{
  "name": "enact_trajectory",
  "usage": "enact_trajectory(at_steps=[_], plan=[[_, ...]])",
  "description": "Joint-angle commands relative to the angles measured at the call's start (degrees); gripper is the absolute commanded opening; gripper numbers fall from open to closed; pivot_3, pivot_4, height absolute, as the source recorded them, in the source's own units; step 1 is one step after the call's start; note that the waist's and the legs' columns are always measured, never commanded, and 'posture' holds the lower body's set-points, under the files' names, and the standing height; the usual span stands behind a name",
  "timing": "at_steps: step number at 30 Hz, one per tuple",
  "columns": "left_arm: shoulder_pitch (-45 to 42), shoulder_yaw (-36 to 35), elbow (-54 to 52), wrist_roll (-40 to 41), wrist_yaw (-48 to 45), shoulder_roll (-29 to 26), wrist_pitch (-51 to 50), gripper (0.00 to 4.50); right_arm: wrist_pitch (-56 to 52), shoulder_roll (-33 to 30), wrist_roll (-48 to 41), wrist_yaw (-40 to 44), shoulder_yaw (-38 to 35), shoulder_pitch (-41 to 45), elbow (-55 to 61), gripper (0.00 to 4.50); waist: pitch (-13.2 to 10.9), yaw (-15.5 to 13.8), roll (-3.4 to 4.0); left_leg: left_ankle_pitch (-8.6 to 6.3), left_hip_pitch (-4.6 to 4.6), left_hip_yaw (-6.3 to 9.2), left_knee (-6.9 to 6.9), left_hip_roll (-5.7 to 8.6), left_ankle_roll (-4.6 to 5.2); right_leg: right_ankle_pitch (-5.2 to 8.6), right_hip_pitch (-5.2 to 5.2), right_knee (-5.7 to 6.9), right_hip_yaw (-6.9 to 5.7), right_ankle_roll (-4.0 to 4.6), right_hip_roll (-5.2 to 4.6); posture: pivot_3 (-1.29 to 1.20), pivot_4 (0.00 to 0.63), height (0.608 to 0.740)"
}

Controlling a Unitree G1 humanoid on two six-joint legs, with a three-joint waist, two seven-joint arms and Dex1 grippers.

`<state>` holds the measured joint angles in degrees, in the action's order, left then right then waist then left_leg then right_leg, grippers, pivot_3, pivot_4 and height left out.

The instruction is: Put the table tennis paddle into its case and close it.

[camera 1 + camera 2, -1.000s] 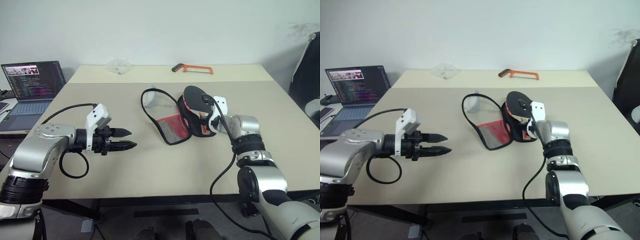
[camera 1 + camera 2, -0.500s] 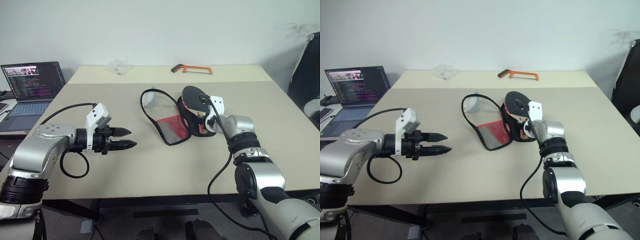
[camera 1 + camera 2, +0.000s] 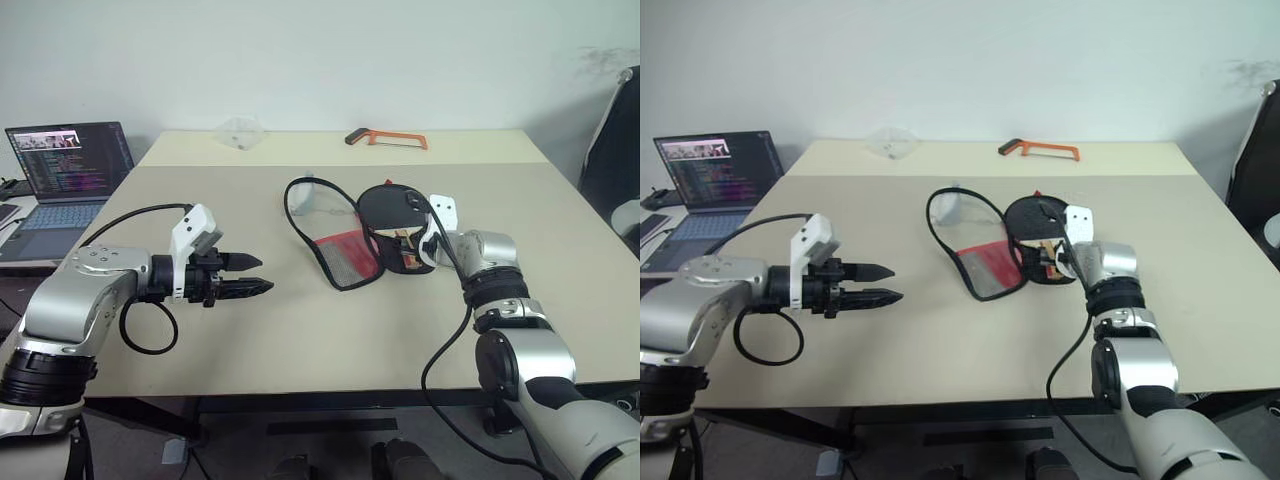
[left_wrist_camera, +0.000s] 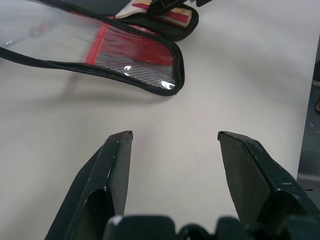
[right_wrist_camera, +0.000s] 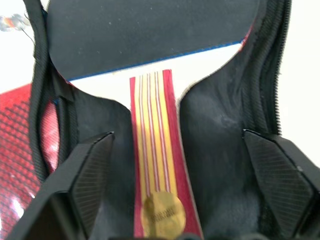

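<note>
Plain white wall across the back, evenly lit, faint dark smudge high at the right. Broad cream table out front, a second, paler tabletop butted against its far edge. Orange-framed hacksaw lying on that far top, small clear object near its left end. Open laptop off to the left on a lower surface, screen lit. Dark chair at the right edge. Dark floor below the front edge.

No legible text; paddle badge too blurred.
</note>
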<state>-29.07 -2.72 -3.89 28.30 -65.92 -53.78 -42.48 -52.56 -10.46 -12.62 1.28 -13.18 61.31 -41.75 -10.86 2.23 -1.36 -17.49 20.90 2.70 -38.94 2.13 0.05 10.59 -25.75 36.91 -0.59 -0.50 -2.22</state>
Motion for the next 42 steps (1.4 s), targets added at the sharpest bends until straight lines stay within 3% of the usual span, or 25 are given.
enact_trajectory(at_steps=[1,5,7,13,18,24,27,33,42], plan=[[-1.7,-1.5,0.6,-0.4,-0.5,-1.5,1.6,2.98,-5.2,-2.2,-1.6,2.1,0.3,-1.2,10.1,4.46,0.0,0.0,0.0,0.0,0.01,0.0,0.0,0.0,0.0,0.0,0.0,-0.01,0.0,0.0,0.0,0.0,0.15,0.74],[-2.2,-2.2,2.6,-0.8,-0.5,-2.2,2.6,2.98,-12.6,-5.7,-6.5,10.9,3.1,-5.3,24.6,4.46,0.0,-0.3,0.01,-0.01,0.05,0.02,0.02,0.0,0.01,0.01,-0.02,-0.05,-0.03,-0.01,0.01,0.0,0.15,0.74],[-1.8,-2.8,4.0,-0.7,-1.3,-3.3,2.7,2.98,-13.2,-10.5,-10.5,19.5,4.7,-9.8,33.5,4.46,0.0,-0.3,0.01,-0.01,0.05,0.02,0.02,-0.01,0.02,0.01,-0.03,-0.07,-0.04,-0.02,0.03,0.0,0.15,0.74],[-3.3,-0.8,10.9,-4.1,0.0,-2.1,5.8,2.98,0.6,-21.7,-15.5,40.9,8.7,-23.0,50.0,4.46,0.0,-0.4,0.0,-0.02,-0.01,0.01,0.03,0.04,0.04,0.21,0.04,-0.09,-0.11,-0.32,0.18,0.0,0.15,0.74],[-9.3,3.3,21.7,-12.0,6.9,4.5,13.0,2.98,6.3,-23.5,-18.2,48.7,9.9,-26.5,56.2,4.46,0.0,-0.4,-0.01,0.02,-0.19,-0.09,-0.08,-0.04,0.06,0.22,0.19,-0.06,-0.1,-0.35,0.16,0.0,0.15,0.74],[-13.0,6.8,30.7,-17.1,8.3,10.7,18.5,2.98,10.5,-23.4,-17.6,49.3,12.0,-27.1,59.5,4.46,0.0,-0.5,-0.02,0.03,-0.3,-0.03,-0.09,-0.04,0.05,0.12,0.32,-0.07,-0.05,-0.2,0.08,0.0,0.15,0.74],[-15.9,8.0,37.1,-19.7,11.4,15.2,21.3,2.35,10.5,-23.7,-17.7,48.8,12.6,-26.9,60.8,4.5,0.0,-0.8,-0.03,0.03,-0.11,0.07,-0.1,0.04,0.04,0.04,0.21,-0.08,-0.11,-0.08,0.02,0.0,0.15,0.74],[-20.8,6.6,45.7,-20.3,16.7,25.3,25.5,0.12,13.4,-23.4,-11.1,43.2,14.6,-26.6,56.0,4.5,0.0,-1.3,-0.06,0.03,-0.07,0.12,-0.1,0.14,0.04,0.01,0.22,-0.09,-0.15,-0.14,-0.12,0.0,0.15,0.74],[-20.5,6.9,41.5,-18.7,19.7,38.8,25.0,0.05,15.4,-23.7,-8.7,41.6,14.2,-27.3,54.7,4.5,0.0,-1.4,-0.09,0.03,-0.06,0.12,-0.11,0.16,0.04,0.0,0.21,-0.07,-0.14,-0.15,-0.12,0.0,0.15,0.74]])
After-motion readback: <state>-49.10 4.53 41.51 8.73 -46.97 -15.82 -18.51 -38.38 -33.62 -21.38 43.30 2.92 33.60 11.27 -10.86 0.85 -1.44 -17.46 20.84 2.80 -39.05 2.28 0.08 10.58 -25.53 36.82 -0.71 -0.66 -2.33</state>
